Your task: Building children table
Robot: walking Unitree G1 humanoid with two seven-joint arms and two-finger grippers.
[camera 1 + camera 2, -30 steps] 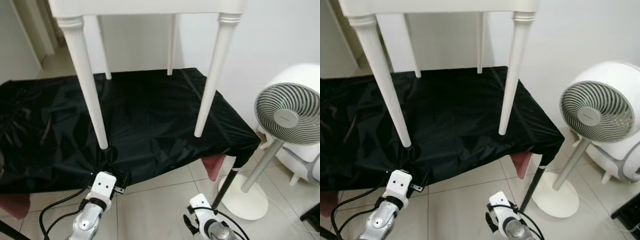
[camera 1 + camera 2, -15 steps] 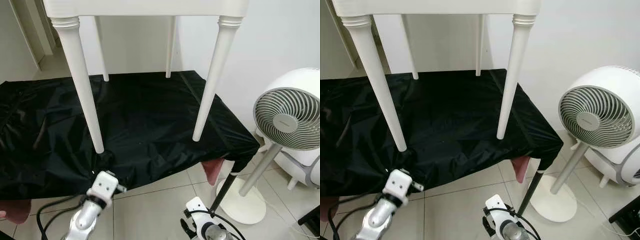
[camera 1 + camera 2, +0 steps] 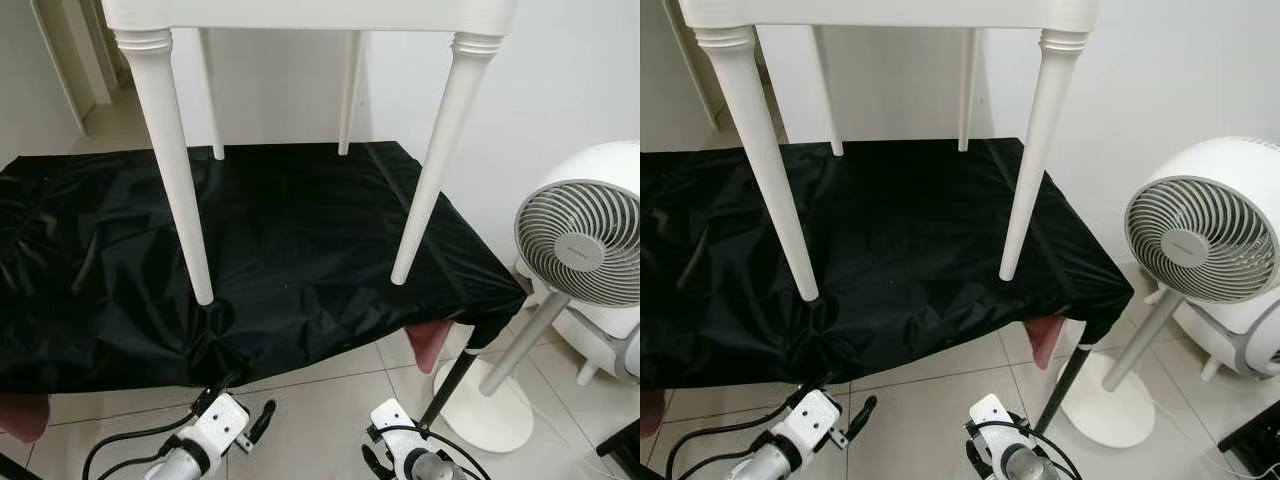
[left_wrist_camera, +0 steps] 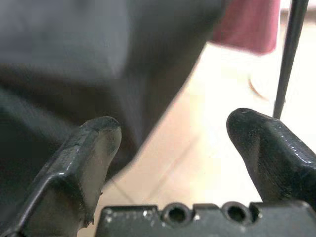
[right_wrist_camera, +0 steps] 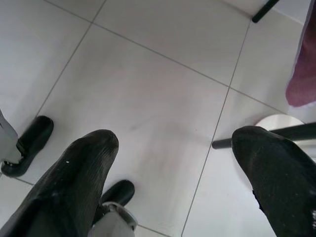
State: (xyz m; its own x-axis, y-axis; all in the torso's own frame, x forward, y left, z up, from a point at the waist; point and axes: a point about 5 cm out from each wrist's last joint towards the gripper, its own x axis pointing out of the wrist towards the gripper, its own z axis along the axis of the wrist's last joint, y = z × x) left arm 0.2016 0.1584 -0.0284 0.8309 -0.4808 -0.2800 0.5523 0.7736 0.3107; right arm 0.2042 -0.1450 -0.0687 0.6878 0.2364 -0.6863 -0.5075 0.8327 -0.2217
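Now the left pincer (image 3: pixel 262 420) has dropped away from the black cover (image 3: pixel 280 250) at 7 o'clock, fingers wide and empty; the right pincer (image 5: pixel 173 163) hangs wide over the floor (image 5: pixel 163 74). The children table (image 3: pixel 300 20) stands upright on the covered desk, legs vertical, apparently assembled.

The two eye views are looking forward and down from the head, taking in the white table (image 3: pixel 300 20) across the top of the frame, the black cloth (image 3: pixel 280 250) mid-frame, and the fan (image 3: pixel 1200 240) at the right. The left wrist view is peering close along its fingers (image 4: pixel 84 163) at the cloth edge and tiles. The right wrist view is facing straight down at the floor (image 5: pixel 158 98), sharing the fan's base with the eye views.
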